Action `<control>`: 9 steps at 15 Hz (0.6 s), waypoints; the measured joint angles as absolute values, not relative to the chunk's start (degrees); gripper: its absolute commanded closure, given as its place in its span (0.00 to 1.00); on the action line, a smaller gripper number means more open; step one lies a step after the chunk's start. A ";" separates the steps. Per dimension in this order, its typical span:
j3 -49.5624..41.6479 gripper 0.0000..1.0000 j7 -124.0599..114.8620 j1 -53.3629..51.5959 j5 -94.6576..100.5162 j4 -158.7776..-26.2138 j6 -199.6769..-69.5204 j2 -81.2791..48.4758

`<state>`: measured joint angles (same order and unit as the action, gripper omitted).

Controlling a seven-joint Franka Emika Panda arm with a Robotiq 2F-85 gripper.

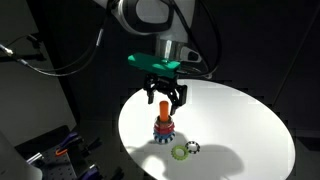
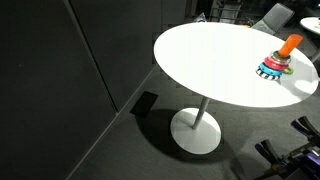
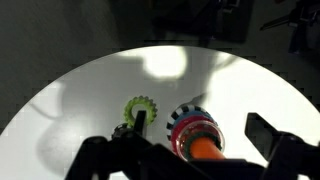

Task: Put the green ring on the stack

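The round white counter (image 1: pixel 240 120) carries three loose items: one stack (image 1: pixel 163 127), one green ring (image 1: pixel 179 152) and one dark toothed ring (image 1: pixel 193 148); the stack consists of one orange peg (image 1: pixel 163 103) with one red toothed ring, one blue toothed ring and one black-and-white striped ring around its base; the green ring lies flat on the counter at lower centre of the frame in an exterior view, just right of and below the stack, close beside the dark toothed ring; whether the two rings touch cannot be told; the gripper (image 1: pixel 166 102) hangs above the stack with its jaws spread wide either side of the peg top, gripping nothing; in the wrist view the green ring (image 3: pixel 140 107) sits left of the stack (image 3: pixel 195 135), and the gripper hides the end of the peg; in an exterior view the stack (image 2: pixel 274 66) stands at the far right, the peg appearing tilted; the gripper cannot be made out there.
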<state>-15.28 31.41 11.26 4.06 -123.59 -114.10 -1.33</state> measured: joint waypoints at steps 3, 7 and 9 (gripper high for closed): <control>-15.28 0.00 29.61 11.76 4.14 -125.17 -119.83 -3.67; -15.28 0.00 26.34 12.17 4.55 -125.92 -125.32 -6.89; -15.29 0.00 24.19 12.47 5.34 -125.91 -126.79 -8.40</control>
